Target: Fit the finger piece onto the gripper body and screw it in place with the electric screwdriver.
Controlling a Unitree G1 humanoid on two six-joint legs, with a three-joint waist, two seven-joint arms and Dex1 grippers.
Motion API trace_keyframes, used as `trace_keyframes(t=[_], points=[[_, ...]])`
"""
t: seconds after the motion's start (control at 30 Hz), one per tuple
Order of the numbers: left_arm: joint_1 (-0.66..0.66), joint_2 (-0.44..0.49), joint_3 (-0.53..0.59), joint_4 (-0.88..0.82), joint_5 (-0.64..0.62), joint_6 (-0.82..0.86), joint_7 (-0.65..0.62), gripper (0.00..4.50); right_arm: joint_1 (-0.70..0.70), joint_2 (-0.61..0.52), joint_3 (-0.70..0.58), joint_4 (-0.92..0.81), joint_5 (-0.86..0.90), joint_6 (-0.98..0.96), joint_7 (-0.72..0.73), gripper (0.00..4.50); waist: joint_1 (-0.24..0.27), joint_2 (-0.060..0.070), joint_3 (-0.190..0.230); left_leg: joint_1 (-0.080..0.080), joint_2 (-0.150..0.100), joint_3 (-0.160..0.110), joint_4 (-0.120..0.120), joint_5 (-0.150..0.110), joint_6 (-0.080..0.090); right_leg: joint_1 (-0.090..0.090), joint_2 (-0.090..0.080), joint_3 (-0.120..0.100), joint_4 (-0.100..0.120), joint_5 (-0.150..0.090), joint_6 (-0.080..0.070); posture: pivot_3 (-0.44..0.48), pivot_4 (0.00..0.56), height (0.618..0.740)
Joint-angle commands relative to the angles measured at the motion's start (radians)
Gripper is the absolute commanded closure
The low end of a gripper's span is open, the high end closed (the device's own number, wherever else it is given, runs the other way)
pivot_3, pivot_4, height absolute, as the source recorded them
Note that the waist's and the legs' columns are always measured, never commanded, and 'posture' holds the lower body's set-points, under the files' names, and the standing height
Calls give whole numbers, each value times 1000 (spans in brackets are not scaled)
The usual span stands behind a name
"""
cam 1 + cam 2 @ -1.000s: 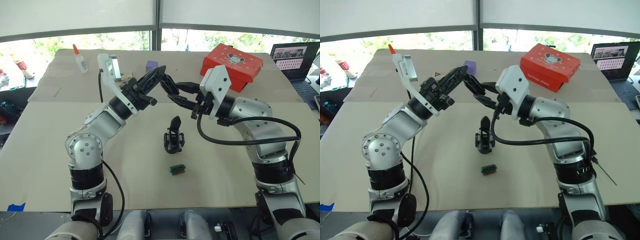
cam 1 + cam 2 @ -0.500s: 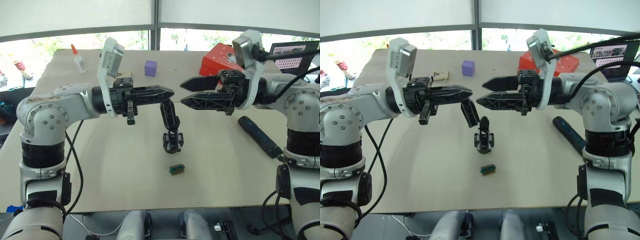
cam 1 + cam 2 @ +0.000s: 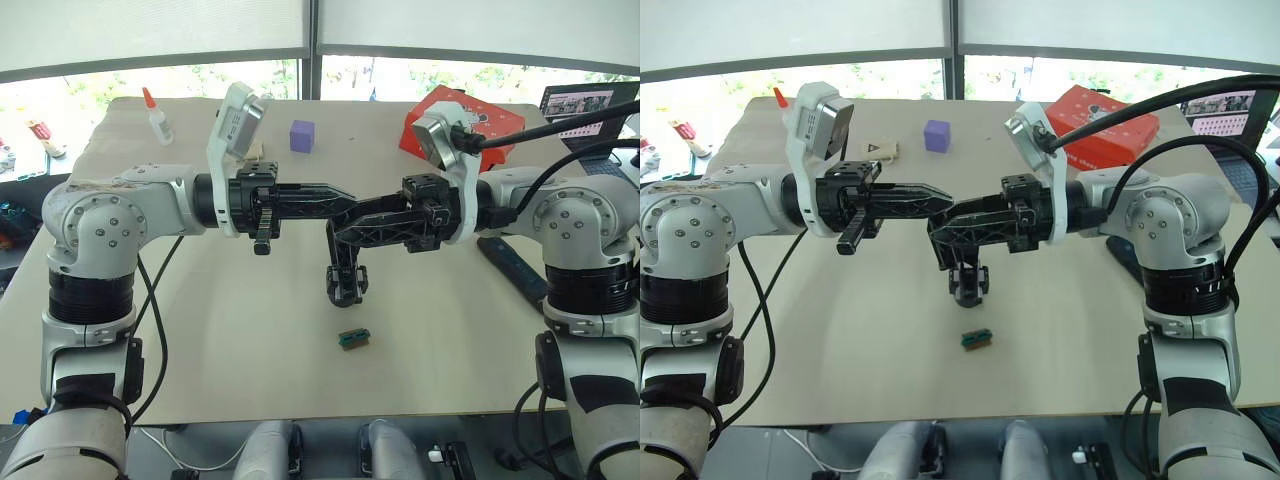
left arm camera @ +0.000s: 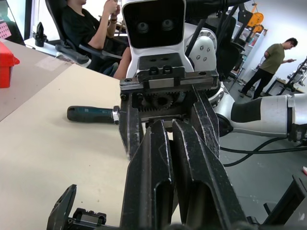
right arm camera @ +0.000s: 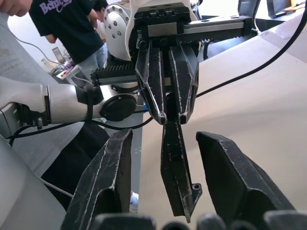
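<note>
Above the middle of the beige table [image 3: 200, 330], the two arms meet tip to tip. The left gripper [image 5: 169, 117] reaches in horizontally, and its two black fingers are pinched on the upper end of the finger piece [image 5: 178, 167], which hangs down from them with its bracket end lowest. In the right wrist view this piece hangs in the gap between the right gripper's fingers [image 5: 103, 177], which stand wide apart on either side without touching it. In the head views the right gripper [image 3: 345, 225] comes in from the opposite side, its tips just beside and slightly under the left gripper's tips, with the finger piece between the two.

Lower down and farther back than this meeting point, the gripper body [image 3: 346, 284] stands on the table, apart from both grippers, with the lower end of the finger piece high above the table and well apart from it. A small green-and-brown block [image 3: 354, 338] lies on the table nearer the robot, just in front of the gripper body.

The electric screwdriver [image 3: 512, 270] lies flat on the table under the right forearm, well apart from the gripper body. Farther back lie a red box [image 3: 462, 108], a purple cube [image 3: 302, 135] and a glue bottle [image 3: 156, 115].
</note>
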Motion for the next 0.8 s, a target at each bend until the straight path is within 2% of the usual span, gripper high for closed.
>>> trace_keyframes(t=[0.03,0.8], points=[[-29,-4,35,-15,0,-11,11,4500,-4,6,0,-39,0,-37,13,2192,0,0,0,0,0,0,0,0,0,0,0,0,0,0,0,0,150,740],[-7,-5,35,-7,52,-28,-7,4500,-12,27,29,-9,-53,-89,27,2192,0,0,0,0,0,0,0,0,0,0,0,0,0,0,0,0,150,740]])
